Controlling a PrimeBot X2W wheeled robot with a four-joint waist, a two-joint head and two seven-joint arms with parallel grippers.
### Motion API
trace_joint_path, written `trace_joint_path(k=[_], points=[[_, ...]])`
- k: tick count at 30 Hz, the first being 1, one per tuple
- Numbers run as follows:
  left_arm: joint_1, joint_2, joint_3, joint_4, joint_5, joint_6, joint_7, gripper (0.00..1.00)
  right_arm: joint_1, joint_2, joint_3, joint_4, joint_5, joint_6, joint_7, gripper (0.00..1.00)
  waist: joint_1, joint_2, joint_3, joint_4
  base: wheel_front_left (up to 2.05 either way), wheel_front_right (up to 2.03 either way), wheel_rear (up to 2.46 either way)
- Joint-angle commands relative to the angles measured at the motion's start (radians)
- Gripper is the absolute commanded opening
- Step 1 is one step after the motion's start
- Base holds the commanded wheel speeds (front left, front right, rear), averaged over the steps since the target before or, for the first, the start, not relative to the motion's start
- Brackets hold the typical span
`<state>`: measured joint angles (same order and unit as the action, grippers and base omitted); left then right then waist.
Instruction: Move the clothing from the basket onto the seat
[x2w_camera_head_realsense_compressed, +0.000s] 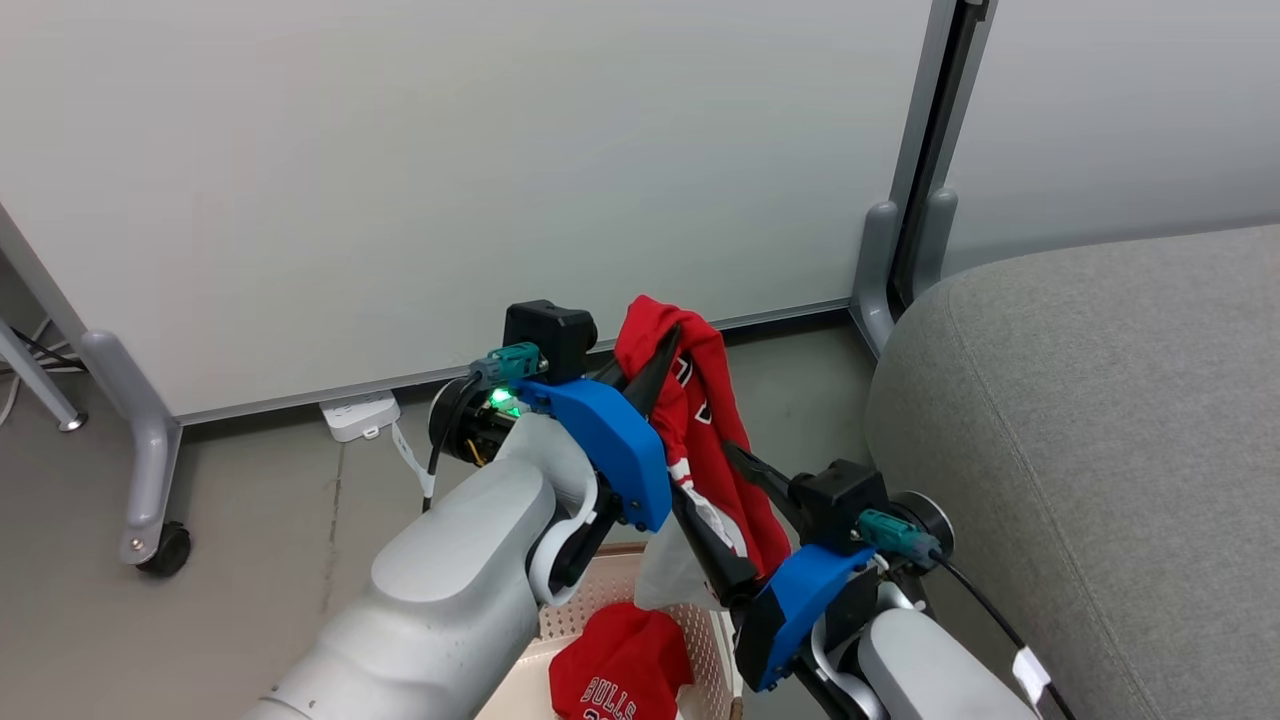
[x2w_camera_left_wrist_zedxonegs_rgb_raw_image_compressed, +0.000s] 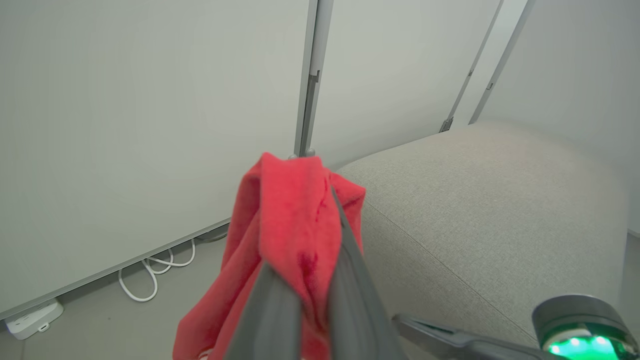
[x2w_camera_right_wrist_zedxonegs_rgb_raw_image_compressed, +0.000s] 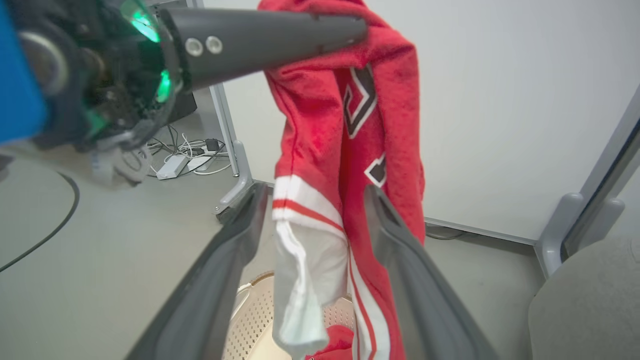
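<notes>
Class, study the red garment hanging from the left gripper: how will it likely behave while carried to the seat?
Probably floppy: the red garment droops in folds from the left gripper. Likely light, since one pinch holds it. Its loose tail, hanging above the basket, may swing or snag.

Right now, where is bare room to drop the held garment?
The grey seat is bare, from its rounded edge to the wall panels. Crowded: the basket holding a second garment, and the right claw open around the hanging garment.

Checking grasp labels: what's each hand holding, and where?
Left hand pinches the red garment by its bunched top; right hand open beside the hanging part, holding nothing.
</notes>
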<state>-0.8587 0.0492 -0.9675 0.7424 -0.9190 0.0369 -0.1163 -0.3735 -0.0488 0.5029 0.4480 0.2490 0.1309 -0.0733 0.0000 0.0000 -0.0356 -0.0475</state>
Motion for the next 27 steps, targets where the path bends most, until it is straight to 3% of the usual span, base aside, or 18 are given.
trace_joint_path(k=[1, 8, 9, 10, 11, 27], points=[[-0.013, 0.003, -0.004, 0.003, -0.006, 0.005, -0.009, 0.0, -0.024, -0.003, 0.009, 0.02, 0.008, 0.0, 0.005, 1.0, 0.0, 0.0, 0.0, -0.001, 0.0, 0.0, 0.0], [-0.023, 0.003, -0.037, 0.008, -0.04, 0.008, -0.018, 0.0, -0.125, -0.002, 0.105, 0.181, 0.079, 0.0, 0.025, 0.98, 0.0, 0.0, -0.004, -0.005, 0.0, 0.0, 0.0], [-0.024, 0.003, -0.042, 0.007, -0.045, 0.009, -0.02, 0.0, -0.138, -0.002, 0.113, 0.199, 0.088, 0.0, 0.017, 0.49, 0.0, 0.0, -0.004, -0.004, 0.0, 0.0, 0.0], [-0.026, 0.003, -0.048, 0.006, -0.049, 0.009, -0.021, 0.0, -0.15, -0.002, 0.123, 0.215, 0.094, 0.0, 0.012, 0.14, 0.0, 0.0, -0.005, -0.004, 0.0, 0.0, 0.0], [-0.027, 0.003, -0.054, 0.006, -0.054, 0.01, -0.021, 0.0, -0.16, -0.002, 0.132, 0.229, 0.099, 0.0, 0.005, 0.0, 0.0, 0.0, -0.006, -0.003, 0.0, 0.0, 0.0], [-0.053, 0.002, -0.096, 0.041, -0.106, 0.013, -0.051, 0.0, -0.21, -0.002, 0.175, 0.309, 0.154, 0.0, -0.079, 0.0, 0.0, 0.0, -0.009, -0.011, 0.0, 0.0, 0.0]])
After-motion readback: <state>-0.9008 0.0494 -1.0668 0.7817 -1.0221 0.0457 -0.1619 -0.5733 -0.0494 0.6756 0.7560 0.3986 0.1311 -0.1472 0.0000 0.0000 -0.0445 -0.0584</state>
